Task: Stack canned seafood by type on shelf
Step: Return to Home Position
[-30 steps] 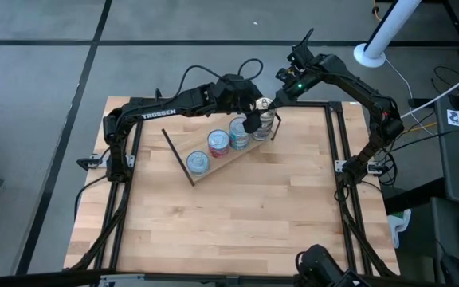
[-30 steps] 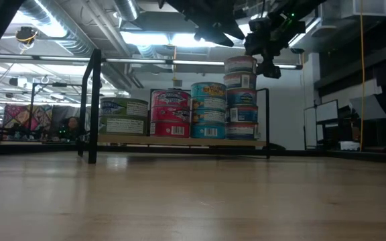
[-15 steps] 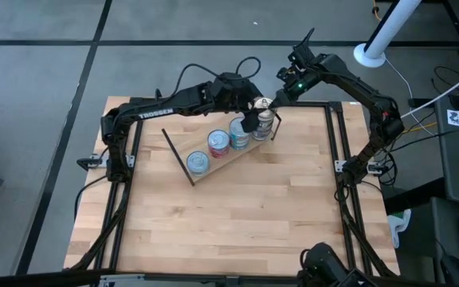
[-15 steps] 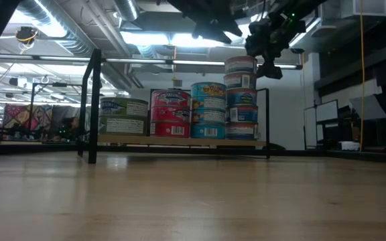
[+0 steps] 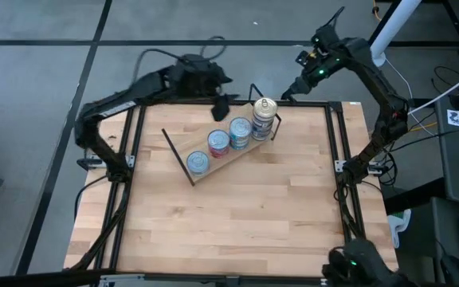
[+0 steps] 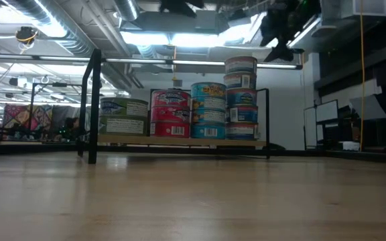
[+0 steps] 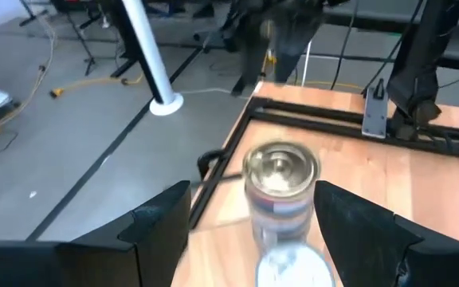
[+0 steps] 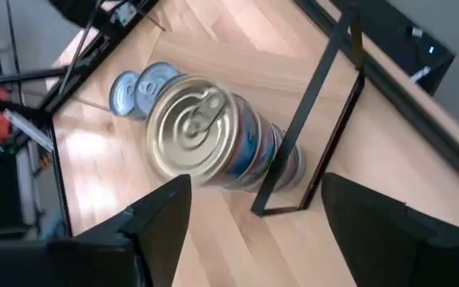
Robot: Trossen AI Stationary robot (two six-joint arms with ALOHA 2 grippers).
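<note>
Wooden table (image 5: 253, 215), black-railed. Toward its far side, slanted shelf (image 5: 212, 172) loaded with canned seafood (image 5: 218, 143): four stacks in a row, lowest at left, tallest at right, gold lid topmost. Above far rail, left gripper (image 5: 221, 106), fingers spread wide, empty. Past tallest stack, right gripper (image 5: 287, 96), likewise wide, empty.

You have four upright stacks of tins (image 5: 219, 143) in a row on the shelf (image 6: 179, 141); the tallest, the gold-lidded stack (image 5: 264, 109), stands below and between left gripper (image 5: 221, 104) and right gripper (image 5: 288, 93).
</note>
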